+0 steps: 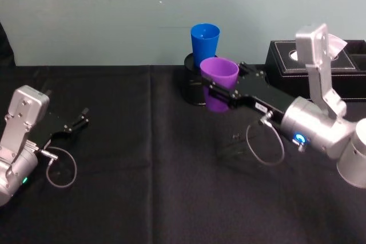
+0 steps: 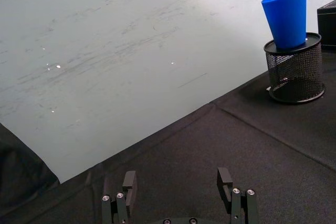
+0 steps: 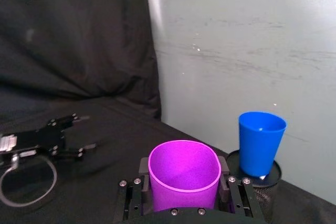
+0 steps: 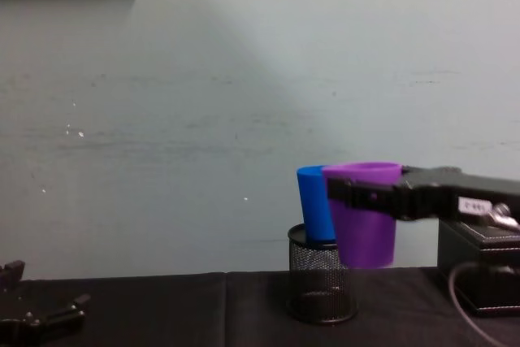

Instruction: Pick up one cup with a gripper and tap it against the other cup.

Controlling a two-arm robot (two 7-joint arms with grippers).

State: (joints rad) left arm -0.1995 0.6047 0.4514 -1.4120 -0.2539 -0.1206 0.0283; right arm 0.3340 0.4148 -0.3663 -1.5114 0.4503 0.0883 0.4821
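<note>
Mesh holder stands upside down on the black table, mid-back, near the wall. Blue cup sits upright on top of the holder, its base on the closed end and all of its body sticking up above it. The right wrist view looks into the blue cup; nothing is visible inside.

Purple cup is just right of and in front of the blue cup, upright and lifted off the table, with its bottom hanging below the top of the holder in the chest view. Nothing is visible inside it in the right wrist view.

Left gripper is parked low at the far left of the table, well apart from both cups, with its fingers spread wide and nothing between them. A cable loop hangs by its wrist.

Right gripper reaches in from the right, its fingers clamped on the purple cup's sides just below the rim. A black box sits at the back right, behind the right arm.

In the chest view the purple cup overlaps the blue cup and hides part of it and the holder, so contact cannot be told there. The right wrist view shows a gap between the two cups. The left wrist view shows the blue cup and holder clear of anything in front.
</note>
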